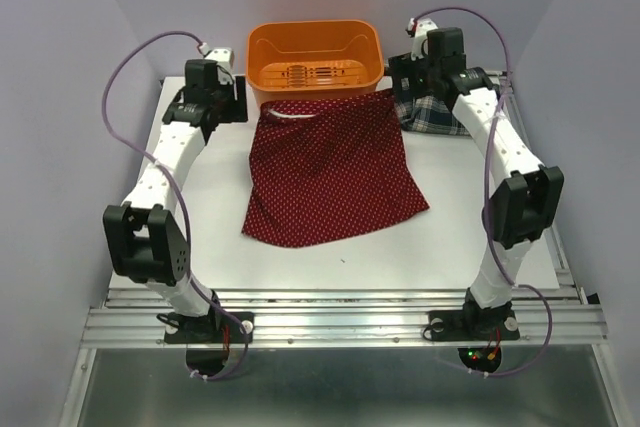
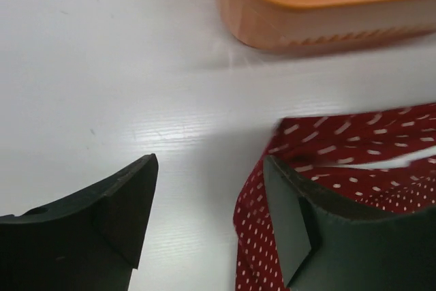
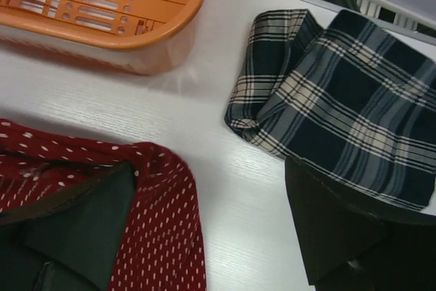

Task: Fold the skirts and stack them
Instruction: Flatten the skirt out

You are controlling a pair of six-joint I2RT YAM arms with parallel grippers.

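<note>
The dark red dotted skirt (image 1: 330, 172) lies spread flat mid-table, its waist toward the back. My left gripper (image 1: 240, 109) hangs open at its back left corner. In the left wrist view the jaws (image 2: 211, 168) stand wide apart, and the skirt's edge (image 2: 340, 148) lies loose beside the right finger. My right gripper (image 1: 405, 89) is open at the back right corner. Its jaws (image 3: 211, 168) straddle bare table between the red skirt (image 3: 163, 223) and the plaid skirt (image 3: 340, 93). The plaid skirt (image 1: 440, 115) lies folded at the back right.
An orange plastic bin (image 1: 262, 47) stands at the back centre, just beyond the red skirt's waist, and shows in both wrist views (image 2: 306, 22) (image 3: 157, 46). White table (image 1: 210, 237) surrounds the skirt. Metal rails run along the near edge.
</note>
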